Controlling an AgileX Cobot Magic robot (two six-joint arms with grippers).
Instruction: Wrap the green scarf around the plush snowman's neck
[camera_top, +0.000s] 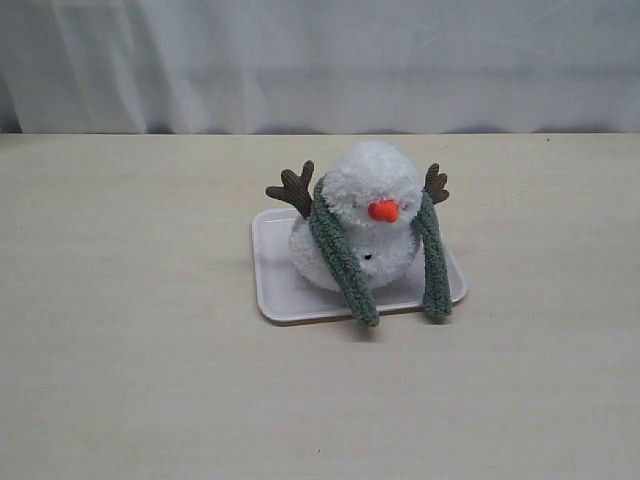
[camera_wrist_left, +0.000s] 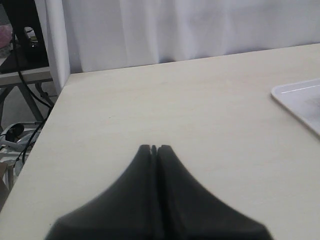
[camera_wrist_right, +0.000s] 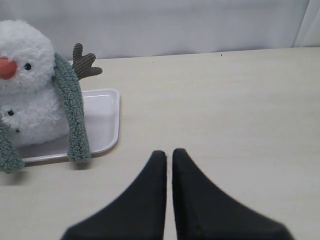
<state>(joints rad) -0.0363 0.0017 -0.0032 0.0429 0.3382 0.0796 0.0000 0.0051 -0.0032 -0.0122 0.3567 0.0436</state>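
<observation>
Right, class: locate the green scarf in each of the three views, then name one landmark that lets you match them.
Exterior view: the green scarf hangs at the picture's centre, draped over the snowman, both ends down its front.
Left wrist view: not in it.
Right wrist view: one strand hangs beside the snowman's head, crossing the tray's rim.
Shared landmark: the white tray, whose corner shows even in the left wrist view.

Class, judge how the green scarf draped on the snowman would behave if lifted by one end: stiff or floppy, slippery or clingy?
Probably floppy: the green scarf hangs limp down both sides of the plush snowman. Its fuzzy pile likely grips rather than slides.
</observation>
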